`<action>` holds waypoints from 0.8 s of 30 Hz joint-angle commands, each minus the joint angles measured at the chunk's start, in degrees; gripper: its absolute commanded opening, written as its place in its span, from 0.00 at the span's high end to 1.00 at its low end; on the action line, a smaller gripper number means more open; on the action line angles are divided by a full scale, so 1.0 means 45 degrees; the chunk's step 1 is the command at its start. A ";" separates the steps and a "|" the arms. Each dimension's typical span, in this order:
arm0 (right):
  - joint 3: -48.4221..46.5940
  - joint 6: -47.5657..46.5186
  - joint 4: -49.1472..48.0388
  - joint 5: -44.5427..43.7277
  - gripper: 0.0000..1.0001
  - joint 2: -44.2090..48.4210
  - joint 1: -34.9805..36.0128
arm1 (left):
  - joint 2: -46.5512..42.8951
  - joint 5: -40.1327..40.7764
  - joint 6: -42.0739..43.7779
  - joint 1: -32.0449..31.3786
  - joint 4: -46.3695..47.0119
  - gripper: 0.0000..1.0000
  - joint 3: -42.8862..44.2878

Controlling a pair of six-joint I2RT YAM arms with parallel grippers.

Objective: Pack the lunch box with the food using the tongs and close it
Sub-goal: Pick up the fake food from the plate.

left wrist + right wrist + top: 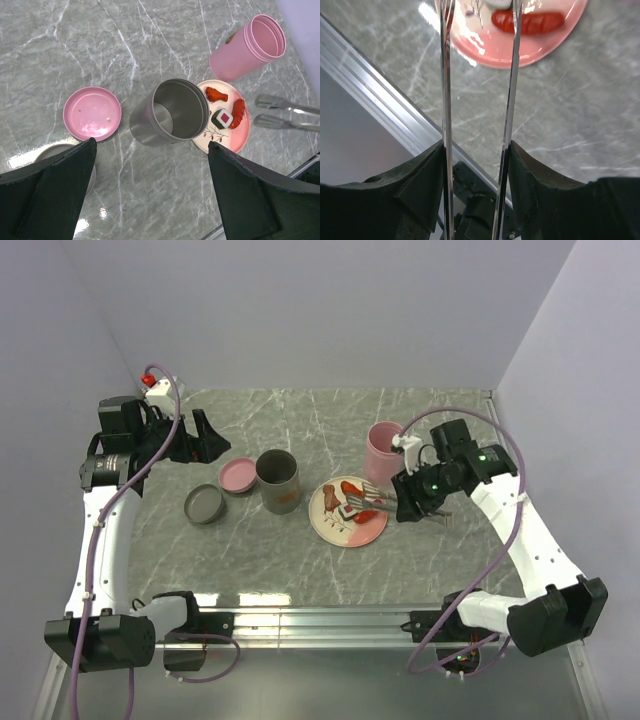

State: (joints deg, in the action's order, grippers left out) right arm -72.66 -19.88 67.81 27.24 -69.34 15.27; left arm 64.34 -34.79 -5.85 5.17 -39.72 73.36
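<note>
While crosswise, tongs (370, 506) tips-left toward plate (350, 535).

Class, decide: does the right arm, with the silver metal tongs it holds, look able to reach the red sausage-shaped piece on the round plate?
Probably yes: the right gripper holds the silver tongs, tips by the plate; nothing blocks the red sausage.

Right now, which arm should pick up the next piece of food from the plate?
The right arm. The right gripper holds the tongs, with their tips over the plate by the red sausage. The left gripper is open and empty, far off at the back left.
</note>
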 commanded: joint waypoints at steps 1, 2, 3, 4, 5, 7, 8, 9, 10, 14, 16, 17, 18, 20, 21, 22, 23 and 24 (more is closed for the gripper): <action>0.0734 0.0491 -0.0770 -0.0682 0.44 0.0234 0.0570 | -0.0176 -0.0161 -0.0322 0.0023 0.0488 0.01 0.0103; 0.0853 0.0550 -0.0850 -0.0761 0.44 0.0117 0.0649 | -0.0195 -0.0122 -0.0360 0.0023 0.0488 0.01 0.0084; 0.1067 0.0628 -0.0908 -0.0858 0.44 0.0039 0.0708 | -0.0215 -0.0083 -0.0380 0.0023 0.0469 0.01 0.0084; 0.1147 0.0667 -0.1083 -0.0917 0.44 -0.0020 0.0864 | -0.0234 -0.0005 -0.0361 0.0023 0.0449 0.00 0.0084; 0.1225 0.0706 -0.1143 -0.1014 0.44 -0.0156 0.0923 | -0.0254 0.0034 -0.0361 0.0023 0.0430 0.01 0.0084; 0.1342 0.0707 -0.1279 -0.1229 0.43 -0.0293 0.1002 | -0.0331 0.0112 -0.0380 0.0023 0.0429 0.01 0.0045; 0.1381 0.0726 -0.1415 -0.1288 0.43 -0.0410 0.1099 | -0.0351 0.0113 -0.0380 0.0023 0.0449 0.01 0.0006; 0.1420 0.0745 -0.1475 -0.1308 0.43 -0.0469 0.1138 | -0.0390 0.0132 -0.0400 0.0023 0.0449 0.01 -0.0033; 0.1421 0.0784 -0.1514 -0.1386 0.42 -0.0528 0.1235 | -0.0410 0.0171 -0.0400 0.0023 0.0468 0.01 -0.0053; 0.1343 0.0882 -0.1806 -0.1678 0.41 -0.0840 0.1490 | -0.0429 0.0191 -0.0419 0.0043 0.0527 0.01 -0.0131; 0.1284 0.0960 -0.1924 -0.1796 0.40 -0.0977 0.1568 | -0.0410 0.0171 -0.0458 0.0043 0.0527 0.01 -0.0111; 0.1284 0.0980 -0.2021 -0.1951 0.39 -0.1094 0.1626 | -0.0391 0.0171 -0.0459 0.0043 0.0527 0.01 -0.0092; 0.1284 0.1038 -0.2080 -0.2030 0.39 -0.1133 0.1685 | -0.0391 0.0171 -0.0459 0.0043 0.0527 0.01 -0.0073; 0.1265 0.1097 -0.2256 -0.2264 0.38 -0.1289 0.1763 | -0.0352 0.0172 -0.0400 0.0043 0.0488 0.01 -0.0034; 0.1284 0.1136 -0.2315 -0.2323 0.38 -0.1348 0.1783 | -0.0352 0.0191 -0.0381 0.0043 0.0488 0.01 -0.0033; 0.1265 0.1136 -0.2412 -0.2324 0.38 -0.1387 0.1822 | -0.0371 0.0172 -0.0380 0.0043 0.0488 0.01 -0.0033; 0.1265 0.1136 -0.2471 -0.2343 0.37 -0.1484 0.1841 | -0.0371 0.0191 -0.0400 0.0043 0.0488 0.01 -0.0053; 0.1245 0.1175 -0.2529 -0.2440 0.37 -0.1524 0.1880 | -0.0371 0.0210 -0.0400 0.0043 0.0507 0.01 -0.0072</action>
State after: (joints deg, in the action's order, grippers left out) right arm -66.17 -15.53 59.24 17.96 -76.05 22.96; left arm 64.05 -34.17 -7.03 5.17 -39.68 73.19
